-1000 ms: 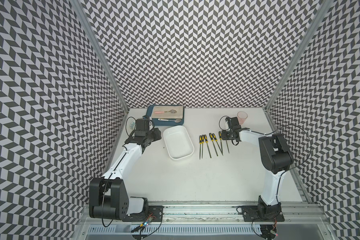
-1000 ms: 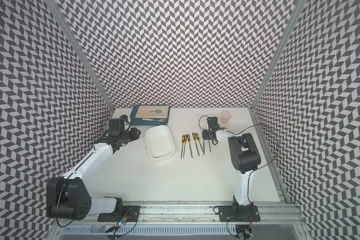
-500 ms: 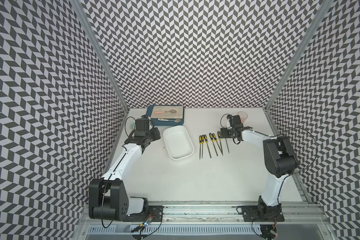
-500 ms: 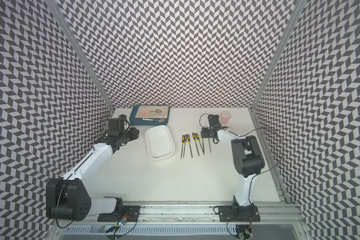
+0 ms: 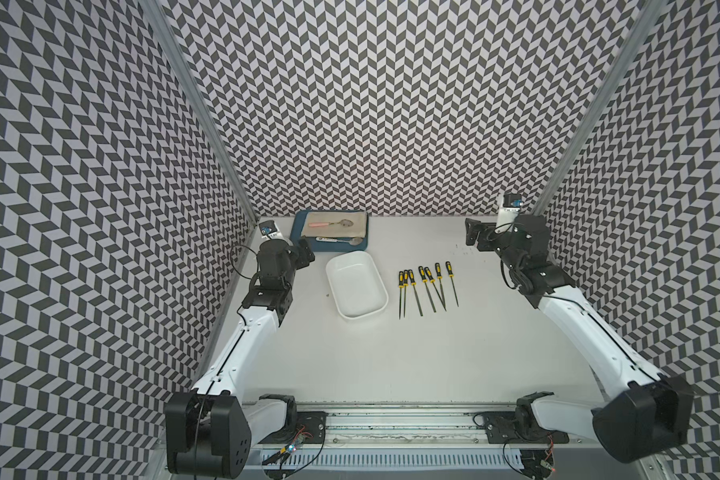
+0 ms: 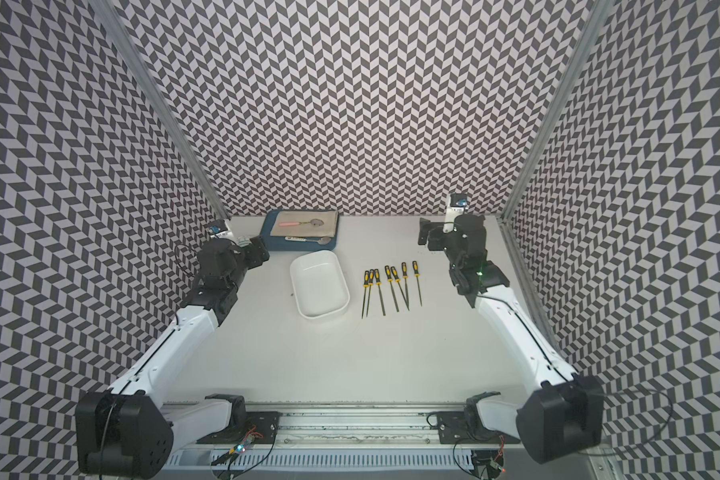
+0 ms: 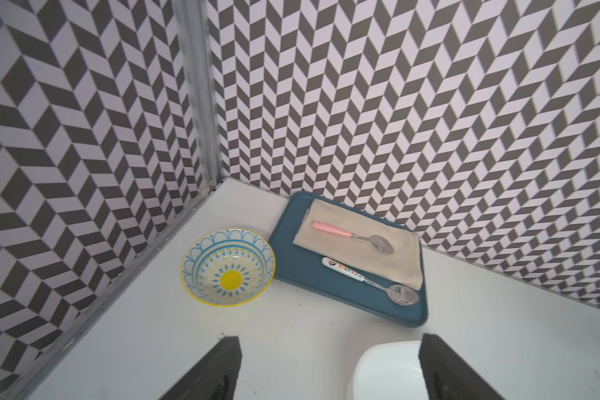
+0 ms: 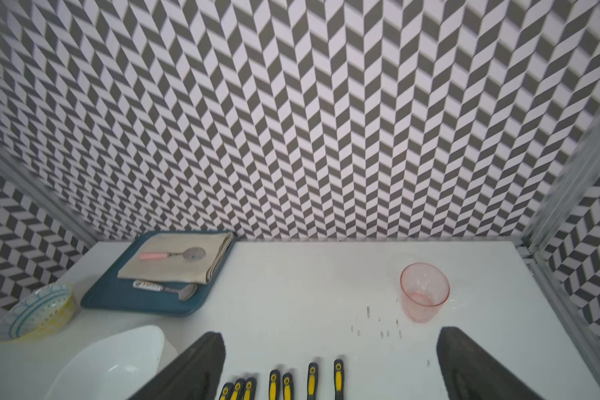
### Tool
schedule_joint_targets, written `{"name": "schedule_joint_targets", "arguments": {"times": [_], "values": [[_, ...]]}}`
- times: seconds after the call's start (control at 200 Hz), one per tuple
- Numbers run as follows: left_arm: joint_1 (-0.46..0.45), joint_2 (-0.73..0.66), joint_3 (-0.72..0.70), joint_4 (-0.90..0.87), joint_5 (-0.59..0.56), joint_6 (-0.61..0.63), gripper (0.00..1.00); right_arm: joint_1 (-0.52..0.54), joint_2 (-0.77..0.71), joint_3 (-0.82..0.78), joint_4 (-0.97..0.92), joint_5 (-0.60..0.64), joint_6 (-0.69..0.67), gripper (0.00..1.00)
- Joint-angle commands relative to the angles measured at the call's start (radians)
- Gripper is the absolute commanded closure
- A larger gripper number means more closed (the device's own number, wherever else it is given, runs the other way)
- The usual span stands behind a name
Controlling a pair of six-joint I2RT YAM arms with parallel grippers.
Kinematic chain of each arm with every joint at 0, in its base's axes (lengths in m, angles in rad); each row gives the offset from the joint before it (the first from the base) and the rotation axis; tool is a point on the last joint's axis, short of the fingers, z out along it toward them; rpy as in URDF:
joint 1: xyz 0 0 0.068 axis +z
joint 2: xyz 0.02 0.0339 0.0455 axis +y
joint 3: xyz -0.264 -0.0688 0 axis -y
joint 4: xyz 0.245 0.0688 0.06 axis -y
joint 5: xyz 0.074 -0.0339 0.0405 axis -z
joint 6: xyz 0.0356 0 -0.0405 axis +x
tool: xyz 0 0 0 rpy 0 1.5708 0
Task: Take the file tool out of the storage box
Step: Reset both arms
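Observation:
The storage box [image 5: 356,291] is a shallow white tub at mid-table, and nothing lies in it. Just to its right, several file tools with yellow-and-black handles lie in a row on the table, the rightmost file tool [image 5: 449,269] nearest my right arm. My right gripper [image 5: 472,230] hangs open behind that row, near the back right corner, its fingers apart with nothing between them [image 8: 331,336]. Left of the box's far end, my left gripper [image 5: 307,252] is open and empty [image 7: 329,341], with a corner of the box [image 7: 385,370] by one finger.
A dark blue tray [image 5: 298,230] at the back holds a folded cloth and two spoons. A patterned bowl [image 7: 227,266] sits in the back left corner. A pink cup [image 8: 425,291] stands at the back right. Patterned walls close in three sides.
My right gripper has opened, let go at the right end of the file row, and drawn back toward the back right corner. My left gripper has opened where it was.

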Motion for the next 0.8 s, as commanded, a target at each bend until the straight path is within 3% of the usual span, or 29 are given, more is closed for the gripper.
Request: {"name": "schedule_joint_targets", "arguments": {"times": [0.0, 0.13, 0.225, 0.235, 0.255, 0.391, 0.536, 0.626, 0.696, 0.796], "values": [[0.007, -0.007, -0.137, 0.266, -0.115, 0.072, 0.07, -0.048, -0.057, -0.113, 0.126, 0.047, -0.007, 0.0], [0.013, 0.032, -0.342, 0.593, -0.145, 0.137, 0.07, -0.097, -0.114, -0.299, 0.285, 0.047, -0.007, 0.0], [0.018, 0.087, -0.406, 0.697, -0.164, 0.141, 0.07, -0.136, -0.112, -0.45, 0.449, 0.048, -0.007, 0.0], [0.017, 0.093, -0.411, 0.714, -0.163, 0.145, 0.07, -0.137, -0.11, -0.464, 0.466, 0.076, -0.095, 0.0], [0.018, 0.105, -0.422, 0.738, -0.159, 0.155, 0.07, -0.137, -0.106, -0.492, 0.502, 0.076, -0.124, 0.0], [0.018, 0.176, -0.497, 0.906, -0.149, 0.225, 0.07, -0.139, -0.049, -0.657, 0.743, 0.042, -0.139, 0.0], [0.064, 0.235, -0.566, 1.064, -0.017, 0.212, 0.07, -0.139, 0.088, -0.748, 0.955, 0.071, -0.119, 0.0], [0.078, 0.298, -0.594, 1.169, 0.05, 0.225, 0.07, -0.137, 0.149, -0.836, 1.185, 0.071, -0.132, 0.0], [0.078, 0.3, -0.583, 1.147, 0.082, 0.234, 0.04, -0.139, 0.188, -0.896, 1.315, 0.114, -0.097, 0.0], [0.076, 0.373, -0.605, 1.27, 0.105, 0.255, 0.01, -0.137, 0.307, -0.897, 1.411, 0.043, -0.131, 0.01]]}}
